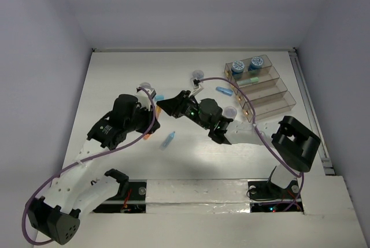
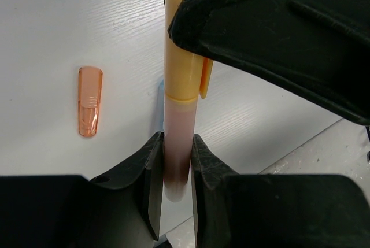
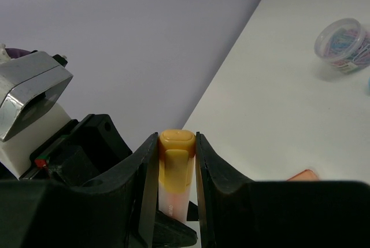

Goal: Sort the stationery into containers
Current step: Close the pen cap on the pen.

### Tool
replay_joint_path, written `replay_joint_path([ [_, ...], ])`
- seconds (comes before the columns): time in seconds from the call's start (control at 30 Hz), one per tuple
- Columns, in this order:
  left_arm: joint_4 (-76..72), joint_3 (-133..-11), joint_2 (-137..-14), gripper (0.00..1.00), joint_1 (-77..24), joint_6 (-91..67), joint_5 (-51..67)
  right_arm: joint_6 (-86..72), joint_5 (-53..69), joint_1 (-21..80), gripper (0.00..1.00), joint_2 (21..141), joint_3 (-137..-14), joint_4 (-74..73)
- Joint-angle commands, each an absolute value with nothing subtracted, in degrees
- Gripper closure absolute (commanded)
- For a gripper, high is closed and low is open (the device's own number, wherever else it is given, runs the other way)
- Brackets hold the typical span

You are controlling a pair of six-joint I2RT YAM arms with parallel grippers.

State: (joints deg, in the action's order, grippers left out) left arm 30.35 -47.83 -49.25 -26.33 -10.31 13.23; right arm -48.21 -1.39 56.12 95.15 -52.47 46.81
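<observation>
Orange plastic stick with a clipped cap (image 2: 176, 109), pinched at both ends above the white worktop (image 1: 115, 74).
Gripped at the pale barrel end by the left pincer (image 2: 175, 170), clenched on it, and at the cap by the right pincer (image 3: 177, 158), likewise clenched. Nearby, a loose translucent orange cap (image 2: 89, 102) and a short light-blue stick (image 1: 168, 139). Farther out, small clear round jars (image 1: 198, 75). Far right, four clear plastic bins (image 1: 272, 104) in a stepped rack, two blue round rolls (image 1: 237, 66) in the farthest.
</observation>
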Motion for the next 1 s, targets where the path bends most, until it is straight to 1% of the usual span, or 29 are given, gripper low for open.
replay_joint_path([
  [0.0,5.0,-56.2,-49.2,1.00,-24.5,-12.4,4.8,-46.2,13.6,65.1,1.00,97.3,-48.1,33.0],
  [0.23,5.4,-58.1,-49.5,1.00,-24.5,-12.3,4.3,-46.1,12.2,66.4,1.00,98.0,-47.9,32.5],
  [0.37,5.8,-59.3,-49.3,1.00,-24.0,-12.2,4.0,-45.5,10.4,66.4,1.00,96.1,-46.2,31.4],
  [0.6,5.5,-62.0,-49.2,1.00,-24.0,-12.1,3.6,-46.7,11.6,66.4,1.00,96.2,-40.7,32.4],
  [0.7,4.3,-60.1,-49.9,1.00,-24.0,-12.9,4.6,-45.4,12.2,67.0,1.00,96.0,-42.3,31.2],
  [0.83,3.2,-59.1,-51.1,1.00,-24.0,-14.2,5.9,-43.5,13.7,69.0,1.00,98.0,-48.4,30.3],
  [0.97,2.8,-59.5,-52.0,1.00,-24.0,-14.2,5.5,-42.9,13.6,69.5,1.00,97.7,-50.0,29.7],
])
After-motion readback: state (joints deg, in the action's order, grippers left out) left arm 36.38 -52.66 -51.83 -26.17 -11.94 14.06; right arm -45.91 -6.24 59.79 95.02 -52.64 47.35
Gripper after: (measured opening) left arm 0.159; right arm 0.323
